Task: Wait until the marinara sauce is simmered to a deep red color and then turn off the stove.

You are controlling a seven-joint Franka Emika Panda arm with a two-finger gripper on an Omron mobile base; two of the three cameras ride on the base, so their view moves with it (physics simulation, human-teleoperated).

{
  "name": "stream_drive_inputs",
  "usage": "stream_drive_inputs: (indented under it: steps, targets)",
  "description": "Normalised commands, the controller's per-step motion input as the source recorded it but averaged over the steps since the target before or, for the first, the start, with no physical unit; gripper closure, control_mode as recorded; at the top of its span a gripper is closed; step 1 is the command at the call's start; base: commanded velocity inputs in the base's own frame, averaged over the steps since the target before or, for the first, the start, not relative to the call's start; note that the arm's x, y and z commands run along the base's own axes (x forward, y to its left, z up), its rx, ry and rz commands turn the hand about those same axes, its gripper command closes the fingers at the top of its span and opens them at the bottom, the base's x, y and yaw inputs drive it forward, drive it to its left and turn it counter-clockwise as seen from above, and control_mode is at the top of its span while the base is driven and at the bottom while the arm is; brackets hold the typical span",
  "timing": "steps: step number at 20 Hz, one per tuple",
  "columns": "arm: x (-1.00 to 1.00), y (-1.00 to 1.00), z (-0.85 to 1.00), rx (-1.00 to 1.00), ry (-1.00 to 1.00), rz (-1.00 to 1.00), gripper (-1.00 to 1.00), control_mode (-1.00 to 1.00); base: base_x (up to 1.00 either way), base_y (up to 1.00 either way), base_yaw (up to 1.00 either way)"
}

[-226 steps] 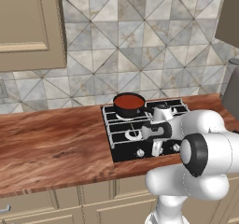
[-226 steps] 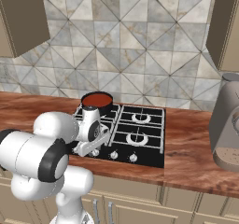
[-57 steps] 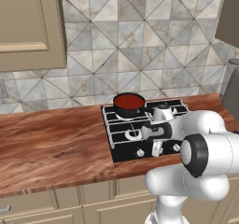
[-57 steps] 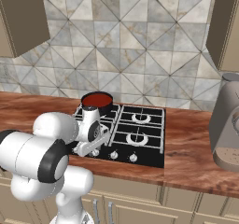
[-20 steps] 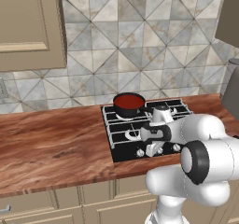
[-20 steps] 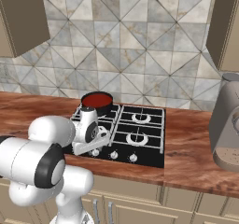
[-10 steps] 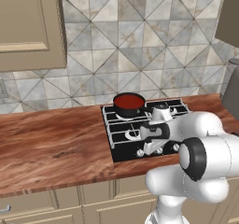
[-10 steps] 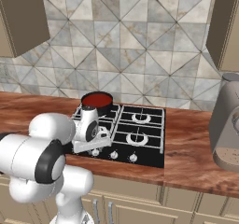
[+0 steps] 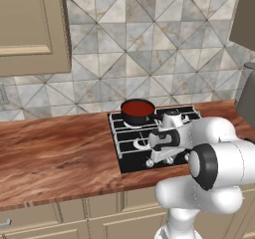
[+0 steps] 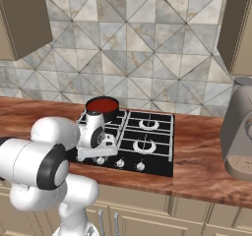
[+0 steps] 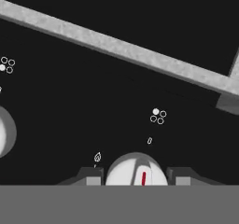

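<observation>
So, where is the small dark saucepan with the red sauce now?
The small dark saucepan of red sauce sits on the back-left burner of the black gas cooktop, against the tiled wall, just behind the white arm's gripper.

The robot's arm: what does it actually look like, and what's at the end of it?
The arm is made of smooth, rounded white shells, bulging like big glossy capsules, joined by dark grey to black rings at each joint. No loose cables or printed markings show. At its end sits a small white hand with a pincer of two short, dark, blocky fingers.

deep red sauce (image 9: pixel 137 107) in pan, back-left burner of stove (image 9: pixel 130 148); hand (image 9: pixel 158 154) low at front knobs.
</observation>
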Motion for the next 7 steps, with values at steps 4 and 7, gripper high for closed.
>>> stream_drive_inputs:
  steps: [4, 7]
  targets:
    - [-0.04, 0.00, 0.00, 0.00, 0.01, -0.20, 1.00, -1.00, 0.00, 0.00, 0.00]
    - [-0.02, 0.00, 0.00, 0.00, 0.02, -0.19, 1.00, -1.00, 0.00, 0.00, 0.00]
